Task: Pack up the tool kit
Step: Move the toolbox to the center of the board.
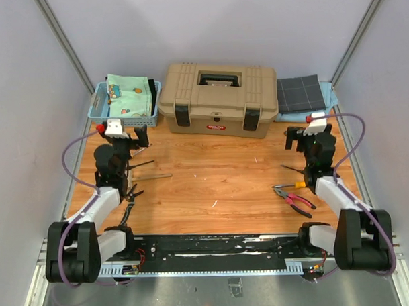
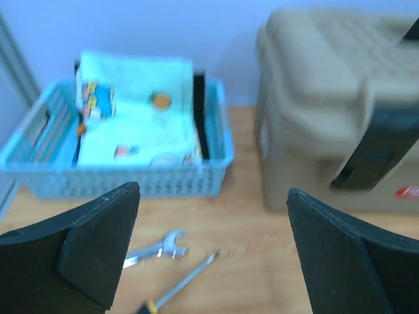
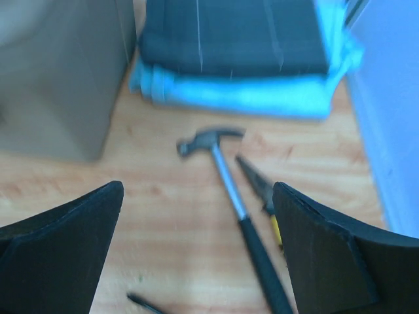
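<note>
Toolbox (image 1: 218,99) stands at the far centre of the bench (image 1: 212,173), lid shut; in my judgement nothing can be packed until it is opened. Left hand (image 2: 213,248) is spread wide and empty, facing a wrench (image 2: 160,247) and screwdriver (image 2: 186,281) near the blue basket (image 2: 131,180). Right hand (image 3: 196,242), likewise apart and empty, faces a hammer (image 3: 226,176) right of the box. Red-handled pliers (image 1: 295,200) lie nearer. Both hands appear staged for the latches or a first pick.

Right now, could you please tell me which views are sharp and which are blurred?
Top external: evenly lit and sharp, the toolbox crisp. Left wrist: soft, toolbox and blue basket smeared. Right wrist: blurred too, hammer and dark cloth fuzzy-edged.
</note>
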### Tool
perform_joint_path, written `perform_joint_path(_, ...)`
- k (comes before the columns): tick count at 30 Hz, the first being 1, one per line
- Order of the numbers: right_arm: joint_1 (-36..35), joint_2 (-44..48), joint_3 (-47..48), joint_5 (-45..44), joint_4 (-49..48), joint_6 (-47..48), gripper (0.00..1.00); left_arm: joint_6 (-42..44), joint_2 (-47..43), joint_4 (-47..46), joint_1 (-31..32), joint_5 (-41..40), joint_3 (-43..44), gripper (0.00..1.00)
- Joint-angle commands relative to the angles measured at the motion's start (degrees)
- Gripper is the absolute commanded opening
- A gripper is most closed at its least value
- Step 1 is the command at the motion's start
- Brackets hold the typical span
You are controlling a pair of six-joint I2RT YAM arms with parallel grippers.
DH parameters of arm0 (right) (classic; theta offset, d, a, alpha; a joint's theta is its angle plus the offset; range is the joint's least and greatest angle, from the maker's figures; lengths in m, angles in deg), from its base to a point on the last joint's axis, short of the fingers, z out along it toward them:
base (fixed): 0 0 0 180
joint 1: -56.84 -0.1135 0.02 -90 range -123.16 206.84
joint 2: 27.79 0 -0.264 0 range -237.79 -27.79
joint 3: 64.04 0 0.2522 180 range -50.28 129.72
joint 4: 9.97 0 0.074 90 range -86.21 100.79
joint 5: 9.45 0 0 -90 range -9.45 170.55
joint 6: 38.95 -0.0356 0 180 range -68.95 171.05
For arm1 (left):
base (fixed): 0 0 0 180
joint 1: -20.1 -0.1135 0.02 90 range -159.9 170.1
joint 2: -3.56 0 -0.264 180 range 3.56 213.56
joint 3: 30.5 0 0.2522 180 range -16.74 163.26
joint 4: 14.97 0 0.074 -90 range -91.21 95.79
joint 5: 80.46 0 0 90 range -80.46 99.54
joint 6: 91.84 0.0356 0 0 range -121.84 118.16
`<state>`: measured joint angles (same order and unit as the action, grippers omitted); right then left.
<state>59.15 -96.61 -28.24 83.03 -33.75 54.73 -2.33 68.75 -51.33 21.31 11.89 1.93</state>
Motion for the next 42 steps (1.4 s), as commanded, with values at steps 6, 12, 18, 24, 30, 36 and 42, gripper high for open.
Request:
perform_joint_path(6, -0.72, 5.86, 21.75, 2.24, 23.57, -6.12, 0.98, -7.5, 7.66, 27.22, -0.22, 12.1, 30.66, 0.99)
perform_joint_path(12, -0.72, -1.64, 34.37, 11.52, 27.99, -11.74, 0.99, -11.92, 24.2, 34.07, -0.33, 22.59, 50.51, 0.99)
perform_joint_path(18, -0.81, -4.82, 37.07, 15.35, 27.66, -11.58, 1.0, -7.34, 32.77, 34.11, 2.84, 29.32, 62.75, 0.99)
perform_joint_path(24, -0.81, -4.84, 33.84, 18.23, 25.28, -10.59, 0.99, 0.77, 41.77, 34.51, 7.44, 40.68, 74.51, 0.99)
perform_joint_path(30, -0.83, -2.55, 28.26, 19.0, 23.5, -7.95, 0.99, 1.31, 56.04, 33.86, 8.45, 52.42, 90.29, 0.97)
perform_joint_path(36, -0.81, -0.74, 25.71, 18.08, 22.07, -7.27, 0.99, 3.24, 67.27, 37.9, 8.43, 58.9, 102.33, 0.95)
perform_joint_path(42, -0.81, -1.53, 25.46, 16.91, 21.76, -7.19, 0.99, 2.02, 67.73, 31.68, 8.54, 62.29, 98.88, 0.95)
